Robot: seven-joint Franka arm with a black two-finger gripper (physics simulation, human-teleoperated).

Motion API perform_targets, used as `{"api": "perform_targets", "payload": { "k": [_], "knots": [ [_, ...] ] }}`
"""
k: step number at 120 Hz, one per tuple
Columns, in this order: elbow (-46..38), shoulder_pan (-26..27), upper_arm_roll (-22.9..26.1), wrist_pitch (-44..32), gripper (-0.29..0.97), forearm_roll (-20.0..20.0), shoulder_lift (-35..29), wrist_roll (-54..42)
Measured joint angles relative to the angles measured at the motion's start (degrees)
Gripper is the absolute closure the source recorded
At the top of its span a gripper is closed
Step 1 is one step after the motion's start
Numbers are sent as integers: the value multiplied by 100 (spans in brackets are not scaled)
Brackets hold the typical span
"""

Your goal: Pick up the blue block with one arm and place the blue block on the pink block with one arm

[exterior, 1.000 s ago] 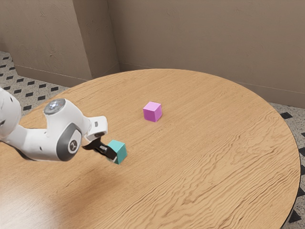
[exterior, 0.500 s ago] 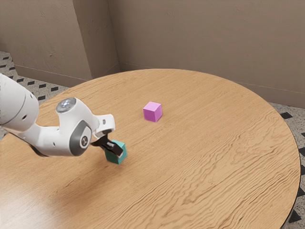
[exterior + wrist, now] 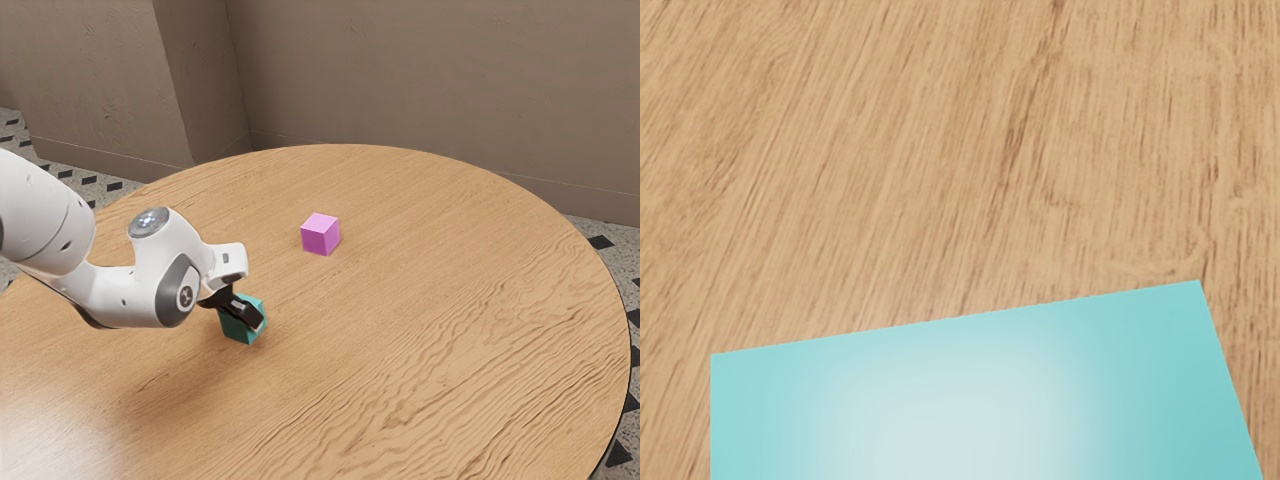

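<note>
The blue block [image 3: 250, 331], more teal than blue, rests on the round wooden table [image 3: 450, 320] towards the exterior view's left. My gripper [image 3: 240, 314] has come down over it, open, with one black finger across the block's near face and the other hidden behind it. In the wrist view the block's top face [image 3: 980, 400] lies large and blurred just under the hand, with bare wood beyond it. The pink block [image 3: 320, 234] stands on the table, apart from the blue one, farther back and towards the exterior view's right.
The white arm [image 3: 110, 275] reaches in low from the exterior view's left. Beige walls [image 3: 450, 70] rise behind the table, and a patterned floor [image 3: 60, 175] shows past its rim.
My hand has moved towards the exterior view's right and sunk onto the blue block, from beside it to astride it. Both blocks stay where they were.
</note>
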State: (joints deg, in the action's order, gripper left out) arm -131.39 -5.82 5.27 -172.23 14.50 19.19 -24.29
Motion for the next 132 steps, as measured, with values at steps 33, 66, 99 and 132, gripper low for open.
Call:
{"api": "perform_targets", "payload": {
  "k": [33, 66, 99, 132],
  "knots": [
    [41, 24, 0, 0, 28, -4, -17, -35],
    [268, 22, 5, 23, 34, -51, -57, -49],
    [1891, 22, -8, 723, 33, -351, 177, -42],
    [4655, 43, -366, 2052, 32, -453, 1677, 7]
  ]
}}
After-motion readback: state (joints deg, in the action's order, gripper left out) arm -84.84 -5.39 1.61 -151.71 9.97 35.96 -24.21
